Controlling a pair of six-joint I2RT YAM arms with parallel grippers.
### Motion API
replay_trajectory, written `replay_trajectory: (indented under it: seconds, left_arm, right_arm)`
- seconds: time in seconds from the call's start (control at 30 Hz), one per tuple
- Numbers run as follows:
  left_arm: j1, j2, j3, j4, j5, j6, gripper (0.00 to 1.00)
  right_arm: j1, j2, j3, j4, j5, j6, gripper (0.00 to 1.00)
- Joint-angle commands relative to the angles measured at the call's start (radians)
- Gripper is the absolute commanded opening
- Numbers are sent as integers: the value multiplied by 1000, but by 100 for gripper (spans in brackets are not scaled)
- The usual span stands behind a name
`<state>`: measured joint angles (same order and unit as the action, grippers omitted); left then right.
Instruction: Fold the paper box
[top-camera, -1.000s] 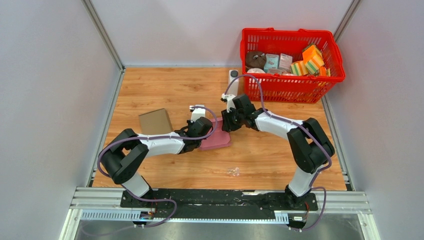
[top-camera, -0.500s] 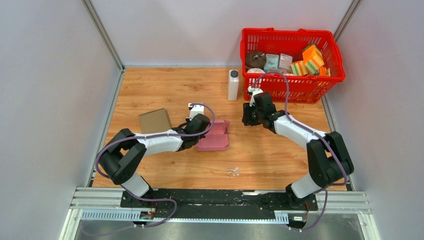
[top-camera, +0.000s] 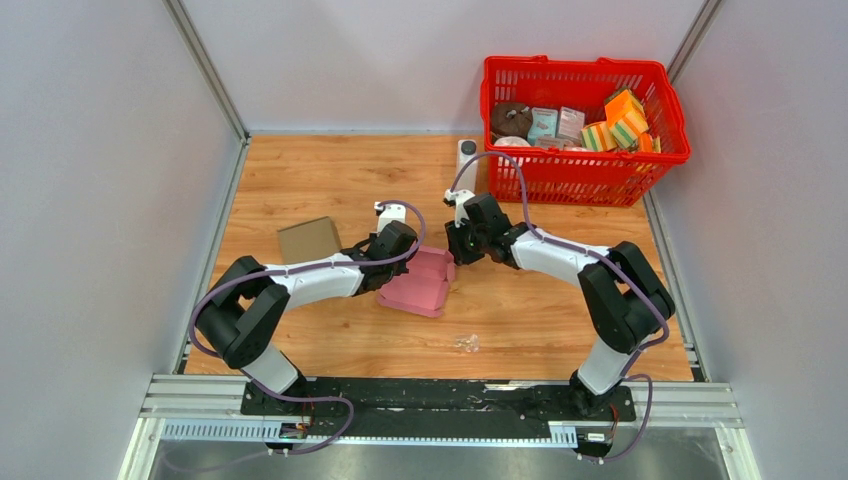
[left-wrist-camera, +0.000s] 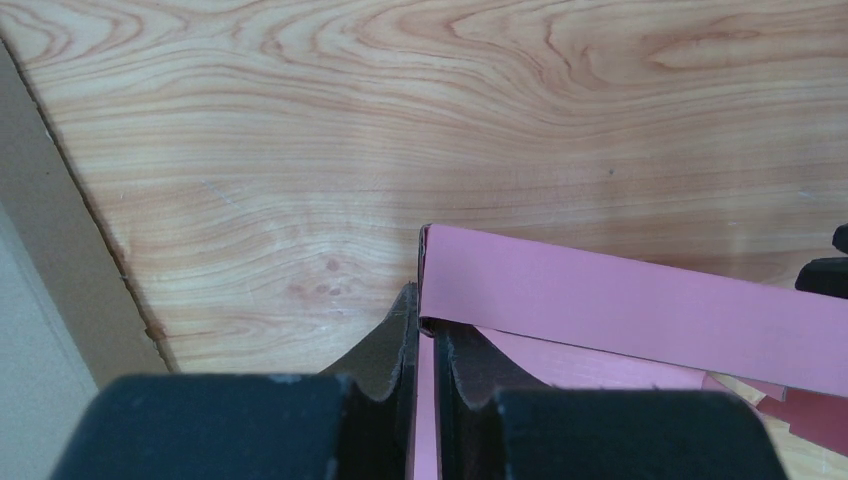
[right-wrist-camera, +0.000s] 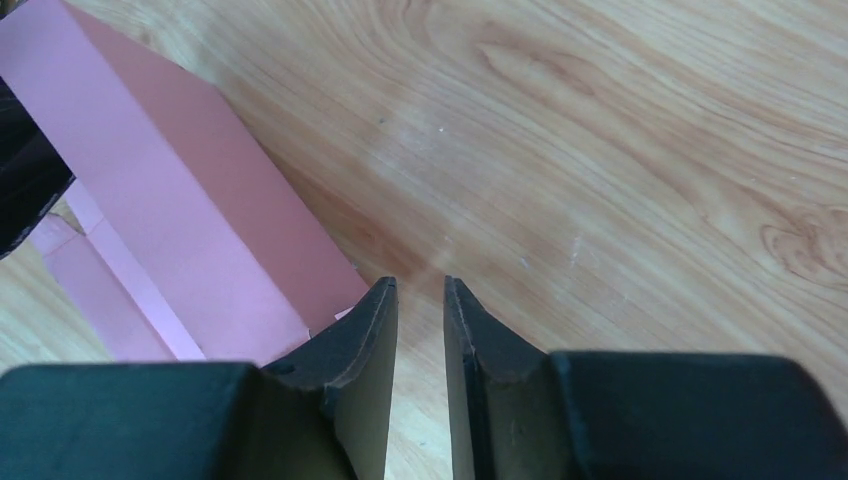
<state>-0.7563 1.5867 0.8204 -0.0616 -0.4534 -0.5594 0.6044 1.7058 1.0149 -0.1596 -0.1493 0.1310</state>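
From above, the pink paper box (top-camera: 418, 280) lies half-folded between both arms. In the left wrist view, the left gripper (left-wrist-camera: 428, 345) pinches its wall; keep that firm. In the right wrist view, the right gripper (right-wrist-camera: 420, 305), nearly closed and empty, should push the flap squarely.

I work in a lab test cell: plain grey partition walls (top-camera: 100, 200) box in my wooden bench (top-camera: 330, 180), my arms bolt to an aluminium rail (top-camera: 440, 405), and a red basket (top-camera: 585, 160) holds assorted props.
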Motion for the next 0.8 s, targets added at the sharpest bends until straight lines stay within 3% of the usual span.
replay_trajectory:
  seconds: [0.0,0.17,0.3,0.4,0.57,0.63,0.77]
  left_arm:
    - [-3,10,17,-49,44,-8,0]
    - [-3,9,14,-47,48,-17,0]
    - [-2,2,-10,-30,50,-7,0]
    - [2,-2,-24,-20,61,4,0]
    - [6,-17,-35,3,104,16,0]
    - [6,-21,-38,11,113,24,0]
    - [11,-28,-44,19,128,32,0]
  right_arm:
    - [8,-41,39,26,-52,47,27]
    - [-5,-92,7,-24,19,67,28]
    - [-70,-123,-70,-20,48,19,37]
    - [-129,-150,-130,21,-72,-16,44]
    - [-146,-228,-239,150,-216,-71,66]
    - [-147,-242,-294,287,-288,-80,77]
    - [-155,-193,-260,359,-420,-119,81]
